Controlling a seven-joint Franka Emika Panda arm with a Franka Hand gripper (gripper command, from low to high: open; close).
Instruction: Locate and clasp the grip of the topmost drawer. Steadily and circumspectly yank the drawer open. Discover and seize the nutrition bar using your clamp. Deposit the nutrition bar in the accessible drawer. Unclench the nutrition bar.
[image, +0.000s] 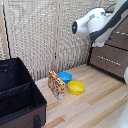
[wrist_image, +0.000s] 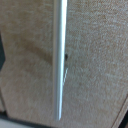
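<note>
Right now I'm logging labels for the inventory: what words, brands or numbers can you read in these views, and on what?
None can be read.
Nutrition bar: busy orange, red and yellow print, too small and blurred to read.
Yellow bowl, blue bowl, black box: no text visible.
Silver handle and drawer front: no markings.
</note>
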